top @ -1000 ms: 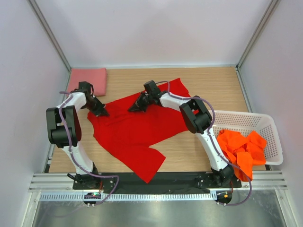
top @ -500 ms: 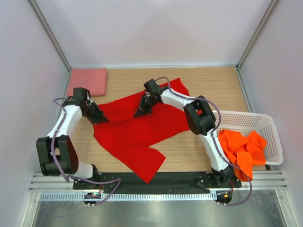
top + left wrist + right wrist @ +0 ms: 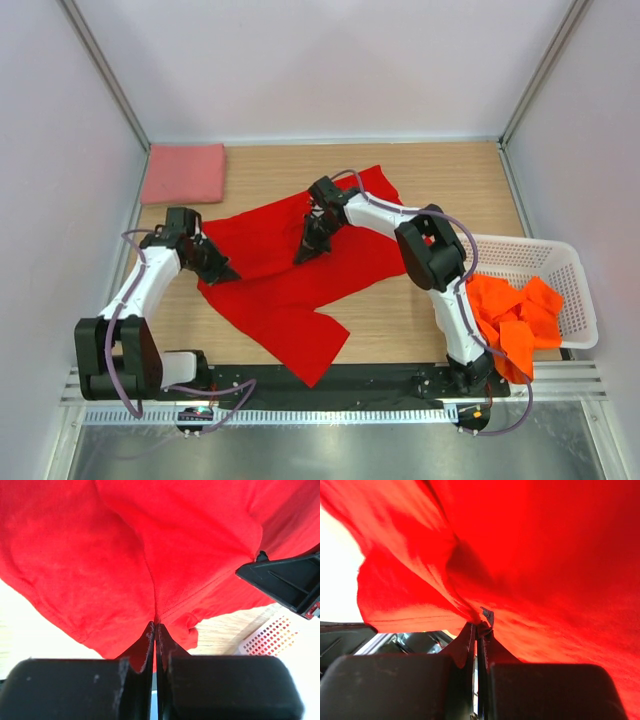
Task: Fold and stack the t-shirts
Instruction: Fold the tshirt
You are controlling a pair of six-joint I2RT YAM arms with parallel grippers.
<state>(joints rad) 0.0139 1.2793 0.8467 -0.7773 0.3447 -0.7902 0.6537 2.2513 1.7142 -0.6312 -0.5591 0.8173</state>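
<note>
A bright red t-shirt (image 3: 285,275) lies spread over the middle of the wooden table, one end reaching the near edge. My left gripper (image 3: 226,271) is shut on its left edge; the left wrist view shows red cloth (image 3: 150,555) pinched at the closed jaw tips (image 3: 156,625). My right gripper (image 3: 306,252) is shut on the shirt's upper middle, with a pinch of red fabric (image 3: 530,555) held in its tips (image 3: 481,625). A folded salmon pink t-shirt (image 3: 184,172) lies at the far left corner. Orange t-shirts (image 3: 512,312) sit crumpled in the basket.
A white plastic lattice basket (image 3: 560,268) stands at the right edge of the table, orange cloth hanging over its near rim. Grey walls with metal frame posts close in the left, back and right sides. A black rail (image 3: 330,380) runs along the near edge.
Both grippers have moved toward the near edge, pulling the red shirt's far part with them. The left arm's base link has swung out to the left.
</note>
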